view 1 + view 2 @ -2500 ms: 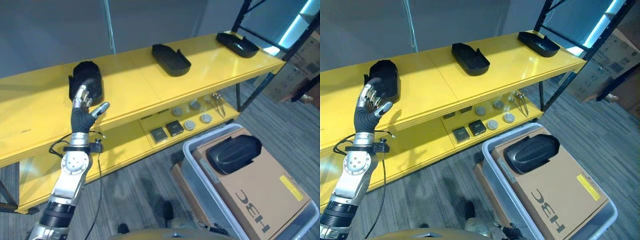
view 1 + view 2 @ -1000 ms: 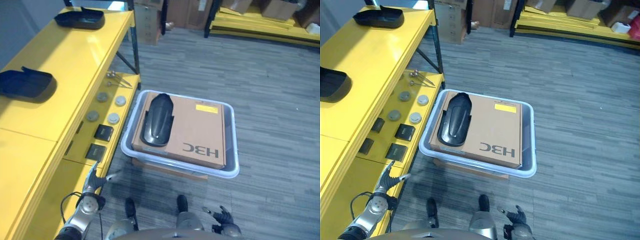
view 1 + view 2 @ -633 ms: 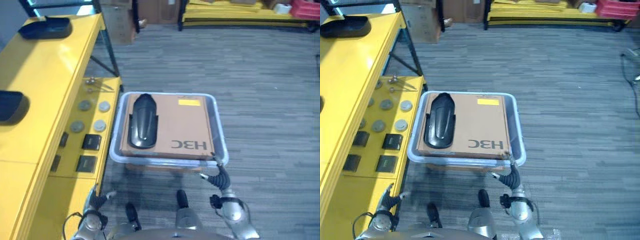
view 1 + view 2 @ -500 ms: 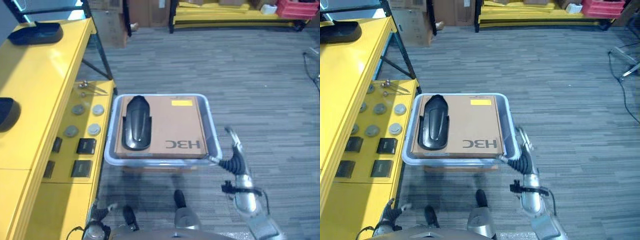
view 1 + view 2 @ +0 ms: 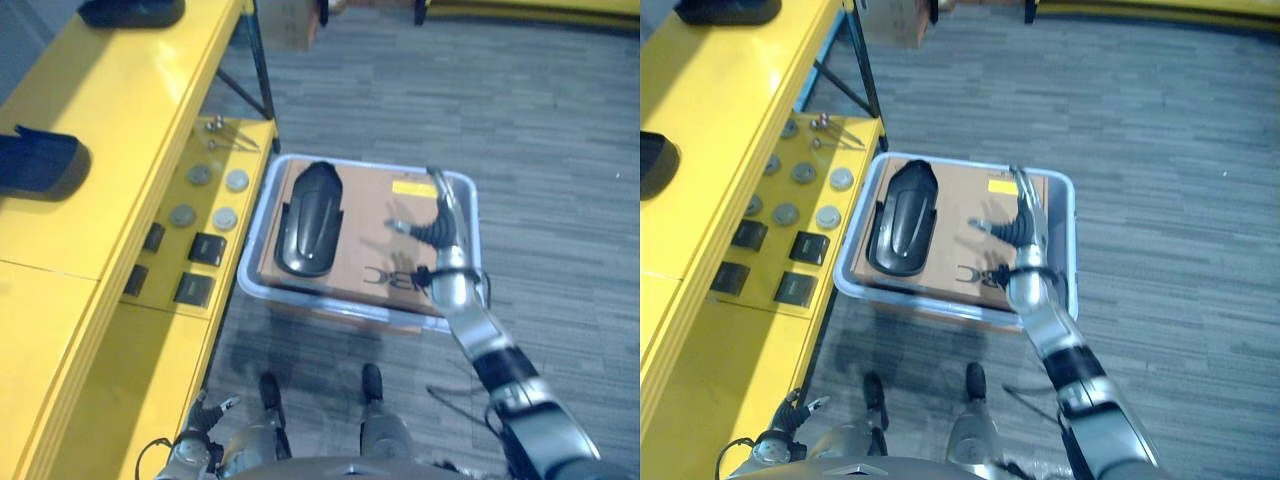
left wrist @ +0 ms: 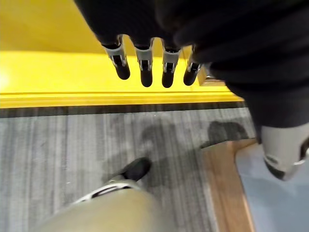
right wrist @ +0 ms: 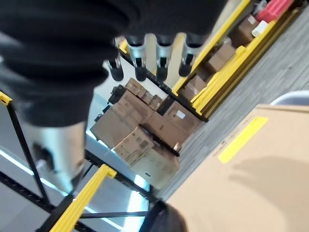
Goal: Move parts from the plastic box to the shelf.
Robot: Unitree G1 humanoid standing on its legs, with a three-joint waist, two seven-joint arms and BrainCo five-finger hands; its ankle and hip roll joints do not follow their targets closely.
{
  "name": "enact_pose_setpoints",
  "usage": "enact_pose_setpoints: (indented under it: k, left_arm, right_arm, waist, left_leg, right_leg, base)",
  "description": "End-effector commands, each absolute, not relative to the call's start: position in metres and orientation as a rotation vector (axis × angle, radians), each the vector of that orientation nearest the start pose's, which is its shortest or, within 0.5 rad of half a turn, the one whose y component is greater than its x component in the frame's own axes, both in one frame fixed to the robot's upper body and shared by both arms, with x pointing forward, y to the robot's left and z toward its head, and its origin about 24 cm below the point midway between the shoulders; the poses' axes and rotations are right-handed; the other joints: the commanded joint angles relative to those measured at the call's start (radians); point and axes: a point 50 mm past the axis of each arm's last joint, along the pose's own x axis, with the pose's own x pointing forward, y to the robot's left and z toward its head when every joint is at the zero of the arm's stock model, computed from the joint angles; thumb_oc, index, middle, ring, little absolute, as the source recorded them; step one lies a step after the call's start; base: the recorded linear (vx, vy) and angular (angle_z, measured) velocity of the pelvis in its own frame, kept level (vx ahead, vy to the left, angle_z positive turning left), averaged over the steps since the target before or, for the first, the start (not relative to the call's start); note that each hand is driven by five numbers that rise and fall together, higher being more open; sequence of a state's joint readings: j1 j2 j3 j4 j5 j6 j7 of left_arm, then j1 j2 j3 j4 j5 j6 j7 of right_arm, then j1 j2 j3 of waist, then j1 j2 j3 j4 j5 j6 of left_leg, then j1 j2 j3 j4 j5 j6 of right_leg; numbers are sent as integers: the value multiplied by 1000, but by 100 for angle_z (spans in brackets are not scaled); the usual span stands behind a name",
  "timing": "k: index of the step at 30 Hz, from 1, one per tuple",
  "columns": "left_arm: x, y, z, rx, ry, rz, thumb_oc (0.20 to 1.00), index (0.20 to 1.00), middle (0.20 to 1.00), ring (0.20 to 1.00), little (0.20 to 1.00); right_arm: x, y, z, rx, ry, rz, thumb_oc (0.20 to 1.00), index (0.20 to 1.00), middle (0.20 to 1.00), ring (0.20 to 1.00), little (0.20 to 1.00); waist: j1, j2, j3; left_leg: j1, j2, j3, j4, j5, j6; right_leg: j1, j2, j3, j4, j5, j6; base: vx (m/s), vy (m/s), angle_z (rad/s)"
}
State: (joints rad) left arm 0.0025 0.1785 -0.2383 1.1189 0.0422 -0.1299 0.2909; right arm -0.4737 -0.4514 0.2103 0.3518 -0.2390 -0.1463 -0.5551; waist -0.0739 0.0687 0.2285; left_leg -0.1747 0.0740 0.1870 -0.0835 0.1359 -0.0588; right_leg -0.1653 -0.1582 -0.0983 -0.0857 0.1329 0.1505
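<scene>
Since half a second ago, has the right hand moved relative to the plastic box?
Yes. The right hand was outside the near right corner of the plastic box; now it is over the cardboard carton inside it, right of the black part.

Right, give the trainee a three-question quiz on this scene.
1. True or false: the right hand is over the cardboard box, fingers straight.
2. Where does the black part lie? A) on the cardboard box in the plastic box; B) on the floor.
3. Fill in: the left hand hangs low beside the yellow ____.

Key: 1 true; 2 A; 3 shelf.
</scene>
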Motion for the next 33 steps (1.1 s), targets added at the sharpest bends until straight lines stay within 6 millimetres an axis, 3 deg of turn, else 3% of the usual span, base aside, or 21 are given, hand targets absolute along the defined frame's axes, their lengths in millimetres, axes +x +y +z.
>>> enact_pose_setpoints:
  k: [1,15,23,24,25,26,33]
  left_arm:
    - [132,217,-147,485,948,136,1000,1000,1000,1000,1000]
    - [152,207,-142,489,888,92,1000,1000,1000,1000,1000]
    - [159,209,-138,514,862,66,1000,1000,1000,1000,1000]
    - [160,211,-138,517,867,74,1000,1000,1000,1000,1000]
    - [160,214,-138,518,872,87,1000,1000,1000,1000,1000]
    - [159,215,-138,516,879,97,1000,1000,1000,1000,1000]
    - [150,213,-144,506,929,95,1000,1000,1000,1000,1000]
  right_arm:
    - [332,-189,138,-595,-497,-363,1000,1000,1000,1000,1000]
    - [359,-163,120,-653,-350,-244,1000,1000,1000,1000,1000]
    - [390,-181,120,-886,-183,-294,1000,1000,1000,1000,1000]
    - [394,-180,123,-907,-168,-283,868,868,868,868,868]
    - [397,-183,124,-928,-139,-290,316,316,316,316,316]
    - [399,-184,123,-936,-119,-297,200,200,200,200,200]
    - [392,-204,89,-1070,85,-253,200,200,200,200,200]
  waist:
    - [21,-43,14]
    - [56,-34,49]
    - [82,-36,54]
    - [84,-39,55]
    - [86,-41,55]
    - [89,-43,54]
    - [89,-51,19]
  left_leg:
    - [38,21,-30,-4,-56,-30]
    - [-20,10,-64,-4,-37,-34]
    - [-45,10,-81,-4,-29,-38]
    - [-45,10,-83,-4,-28,-38]
    - [-46,11,-85,-4,-27,-39]
    - [-46,11,-89,-4,-27,-39]
    - [-26,10,-101,-4,-38,-37]
  right_leg:
    - [-24,-47,-3,-2,28,39]
    - [-57,-54,-26,-2,38,39]
    - [-71,-53,-37,-2,44,38]
    - [-71,-52,-37,-2,44,38]
    - [-68,-52,-38,-2,43,37]
    - [-67,-51,-38,-2,42,36]
    - [-35,-51,-49,-2,26,35]
  base:
    - [-14,-11,8]
    - [-9,5,8]
    - [0,1,4]
    - [7,-12,3]
    - [10,-11,3]
    - [16,-5,5]
    - [41,-15,10]
